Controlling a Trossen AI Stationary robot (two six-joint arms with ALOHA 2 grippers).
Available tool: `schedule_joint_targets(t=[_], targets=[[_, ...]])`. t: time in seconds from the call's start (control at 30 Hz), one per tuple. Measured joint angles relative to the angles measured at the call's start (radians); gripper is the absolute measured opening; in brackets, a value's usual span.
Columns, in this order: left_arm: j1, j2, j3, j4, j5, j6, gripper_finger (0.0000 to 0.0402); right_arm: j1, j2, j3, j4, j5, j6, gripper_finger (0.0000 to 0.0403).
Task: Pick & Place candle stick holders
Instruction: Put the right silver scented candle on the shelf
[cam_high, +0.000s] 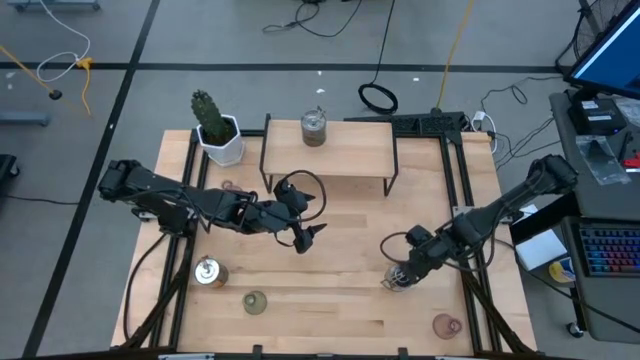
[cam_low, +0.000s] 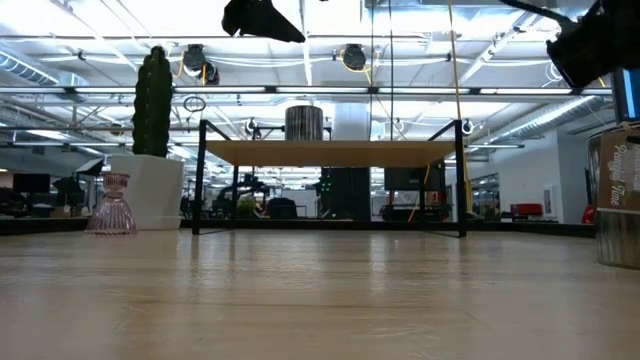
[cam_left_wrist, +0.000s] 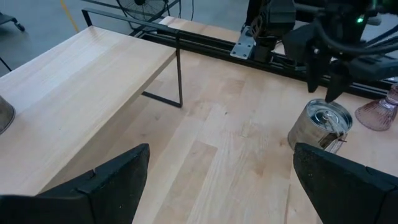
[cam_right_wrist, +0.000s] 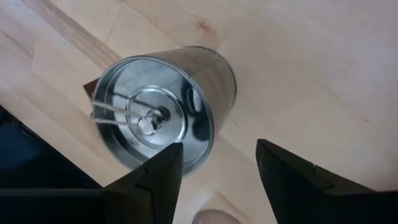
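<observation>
Right gripper hangs directly above a silvery metal candle holder at about 4 o'clock on the table, fingers spread to a moderate gap, nothing between them. Step in hand looks like the descent for a grasp. To do it well: the gap sits off to one side of the holder in the right wrist view, so shift until the round wall lies between the fingers, widen if the wall won't fit, then go straight down and close on the wall, clear of the wire loop inside the cup.

Left gripper waits wide open near table centre, just in front of the raised wooden shelf, holding nothing.

Other holders: second silvery one at 8 o'clock, olive-green glass one at 7 o'clock, pink glass one at 5 o'clock, third metal one on the shelf at 12 o'clock. Potted cactus at 11 o'clock.

View differences: right wrist view best shows the inside of the cup and the finger offset. Left wrist view shows the right gripper above the holder from the side, with a gap between them, and the pink holder just beside. Low view shows a pink glass holder by the cactus pot, barely legible from above, and the target only as a sliver at the frame edge. High view alone gives the whole layout.
</observation>
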Motion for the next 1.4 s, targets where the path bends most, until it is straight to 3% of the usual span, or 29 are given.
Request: schedule_joint_targets(t=[0.43, 1.03, 1.4], targets=[[0.000, 0.000, 0.000, 0.001, 0.001, -0.006, 0.0390, 0.001, -0.004, -0.120, 0.159, -0.003, 0.019, 0.0162], [0.000, 0.000, 0.000, 0.002, 0.001, -0.009, 0.0390, 0.001, -0.002, -0.132, 0.141, 0.008, 0.013, 0.0010], [0.000, 0.000, 0.000, 0.002, 0.001, -0.006, 0.0390, 0.001, -0.001, -0.133, 0.107, 0.031, 0.022, 0.0002]])
